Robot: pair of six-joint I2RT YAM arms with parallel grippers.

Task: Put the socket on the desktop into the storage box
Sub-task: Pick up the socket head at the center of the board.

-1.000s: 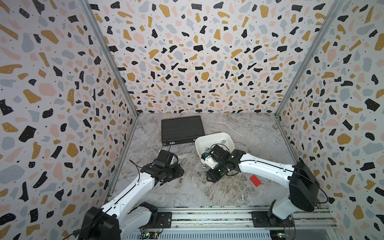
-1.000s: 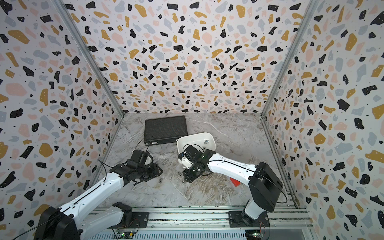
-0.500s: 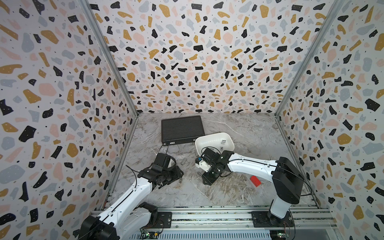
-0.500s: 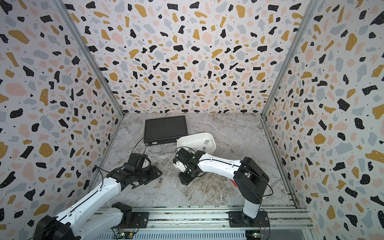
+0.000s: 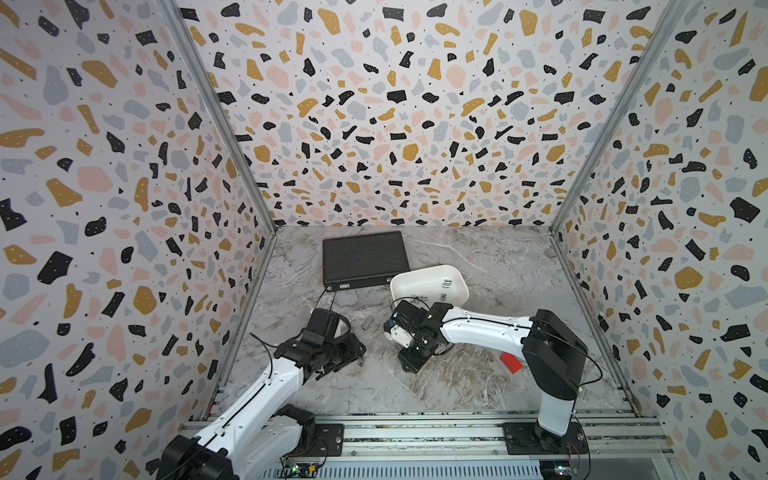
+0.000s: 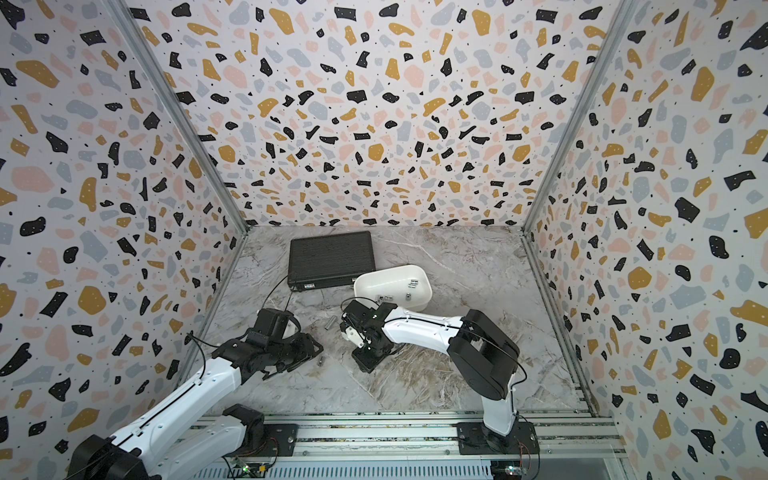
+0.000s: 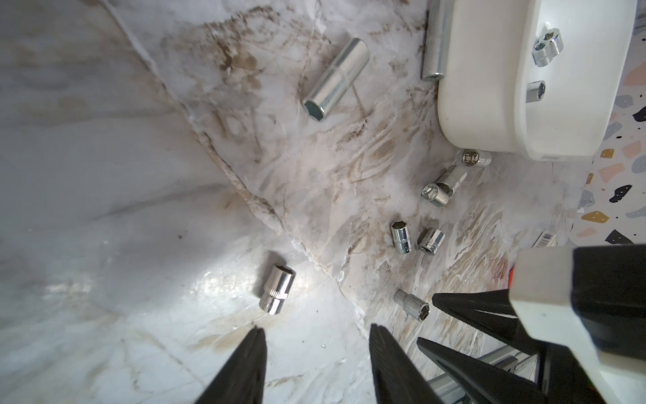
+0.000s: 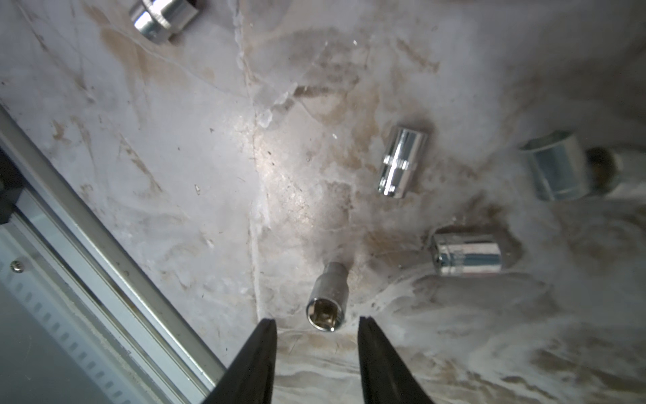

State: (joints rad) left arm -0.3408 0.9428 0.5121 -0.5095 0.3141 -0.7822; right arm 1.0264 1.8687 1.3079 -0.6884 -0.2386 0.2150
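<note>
- right gripper (image 8: pixel 315 320), jaws apart and empty, lines up on a small socket (image 8: pixel 328 286) lying on the desktop (image 5: pixel 478 257), ready to pinch it.
- left gripper (image 7: pixel 316 328) is also parted and empty.
- storage box (image 5: pixel 415 280) sits close for short drops.

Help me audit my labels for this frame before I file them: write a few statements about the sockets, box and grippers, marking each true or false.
1. The storage box already holds several sockets. True.
2. The right gripper is clamped on a socket. False: its jaws stand apart, and a small socket lies on the desktop at their mouth, touching neither.
3. A long socket lies on the desktop, outside the storage box. True.
4. The left gripper holds a socket. False: it is open and empty.
5. The red block sits inside the storage box. False: it lies on the desktop, outside it.
</note>
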